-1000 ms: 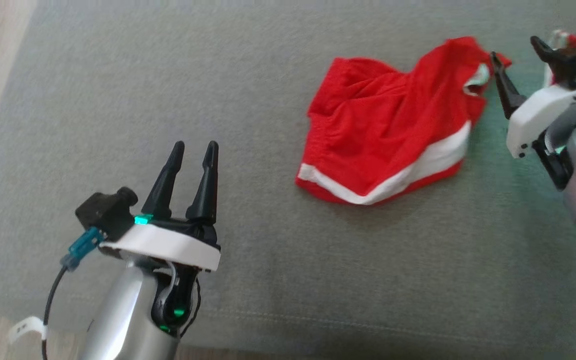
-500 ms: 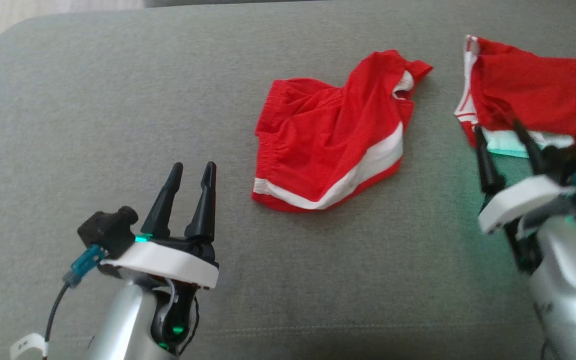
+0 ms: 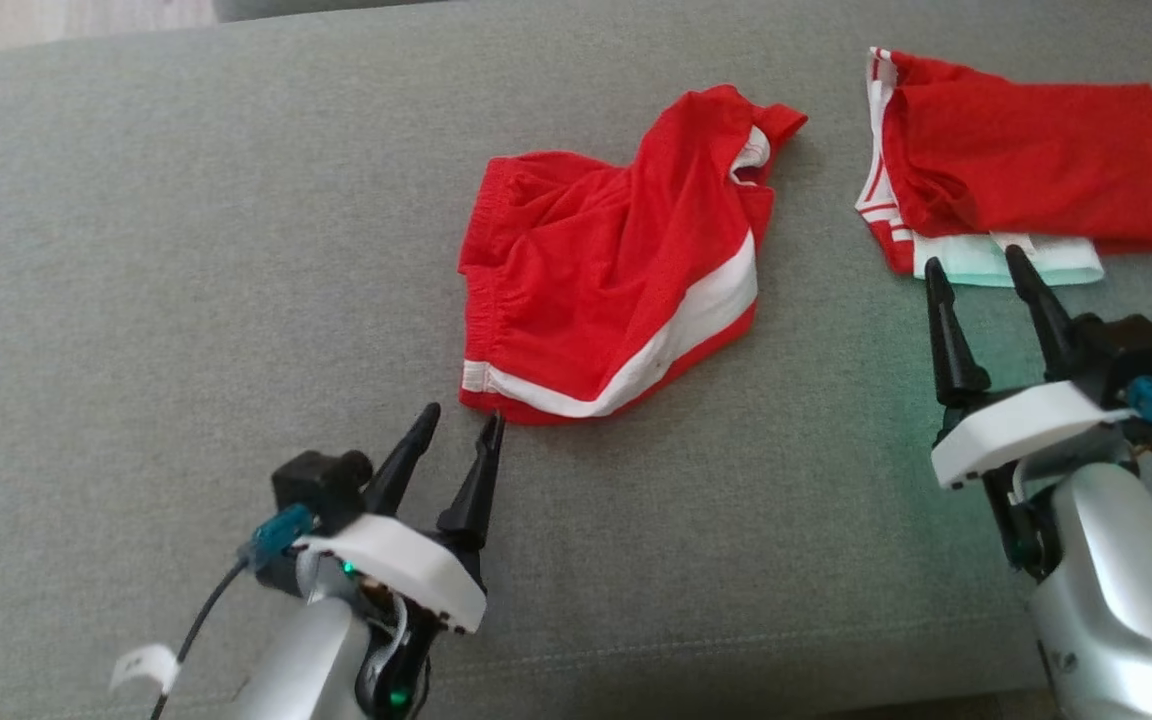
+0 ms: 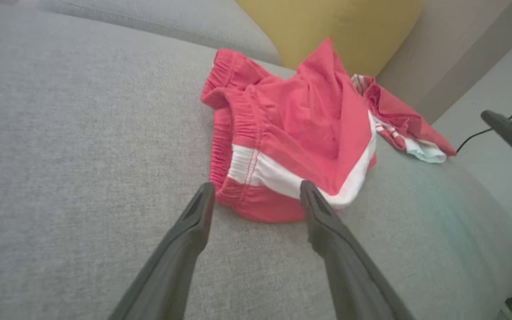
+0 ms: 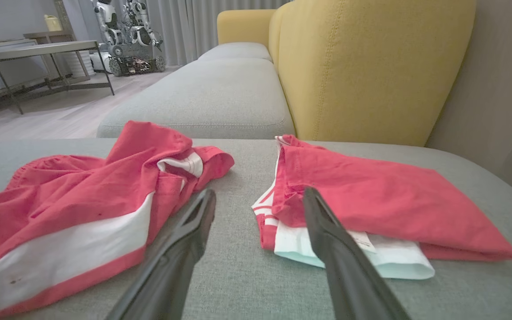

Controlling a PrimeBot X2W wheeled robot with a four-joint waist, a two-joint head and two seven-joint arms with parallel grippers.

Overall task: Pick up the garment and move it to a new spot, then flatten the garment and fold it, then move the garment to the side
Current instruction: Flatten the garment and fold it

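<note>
The garment (image 3: pixel 606 280), red shorts with a white stripe, lies crumpled in the middle of the grey sofa cushion (image 3: pixel 186 250). It also appears in the left wrist view (image 4: pixel 291 133) and the right wrist view (image 5: pixel 60 209). My left gripper (image 3: pixel 464 415) is open, its fingertips just short of the garment's near-left hem corner, which sits between the fingers in the left wrist view (image 4: pixel 257 186). My right gripper (image 3: pixel 973 258) is open and empty, off to the garment's right (image 5: pixel 260 192), its tips at the near edge of a folded red piece.
A folded red garment (image 3: pixel 1026 170) over a white and mint layer lies at the cushion's far right (image 5: pixel 371 191). A yellow backrest (image 5: pixel 362 66) rises behind it. The cushion's front seam (image 3: pixel 636 650) runs close to both arms. A table (image 5: pixel 38 49) stands across the floor.
The head camera has shifted. The left gripper has closed in on the garment's near-left corner. The right gripper has left the garment's far right corner for the folded piece. Both stay open.
</note>
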